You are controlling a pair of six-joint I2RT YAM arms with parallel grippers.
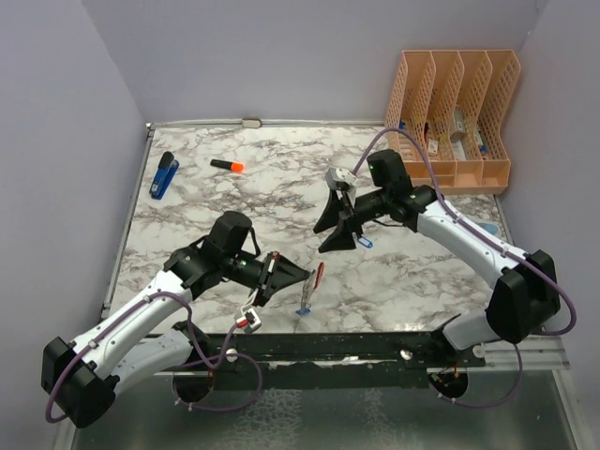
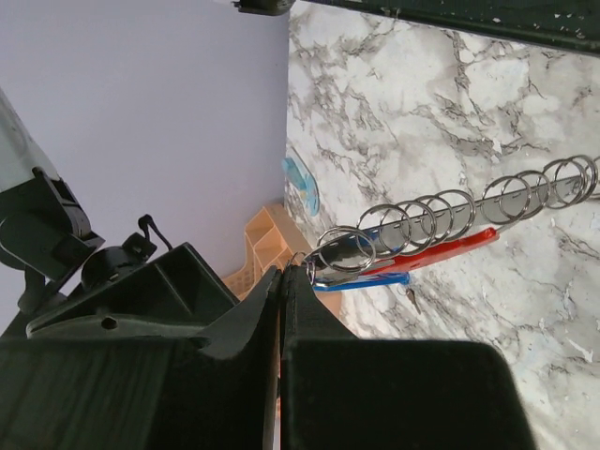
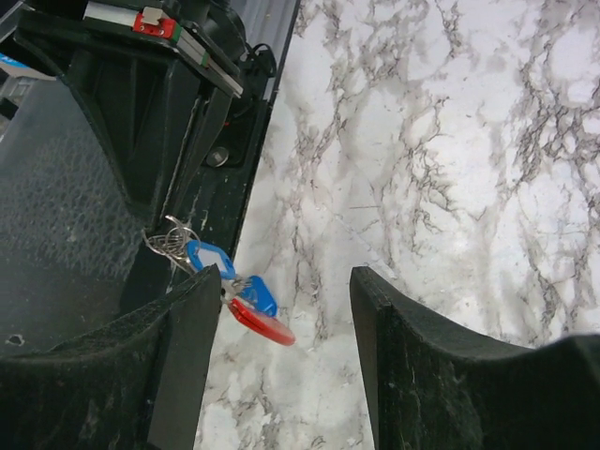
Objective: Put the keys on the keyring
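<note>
Jaws first: the L gripper (image 2: 284, 272) was pinched fully closed, fingertips meeting on a small wire ring at the end of the keyring (image 2: 450, 248). The grey band (image 2: 480, 200) w/ its row of split rings (image 2: 441, 211) reached out from that pinch. The R gripper (image 3: 286, 279) stood partly open w/ nothing between its fingers.

In the R wrist view the keys (image 3: 204, 255) showed as blue heads bunched by the rings, just beside one R finger, w/ the red loop under them. One more blue key (image 1: 364, 242) sat near the R fingertips in the top view (couldn't tell if it lay on the table or hung off something).

I judged the step as R going in for a key to thread. To do it well I'd hold L steady and approach slowly. I'd grip the key so its threading end stays clear, then line it edge-on w/ a ring gap before pushing. Grabbing the rings themselves would prob twist the band out of L's pinch.
</note>
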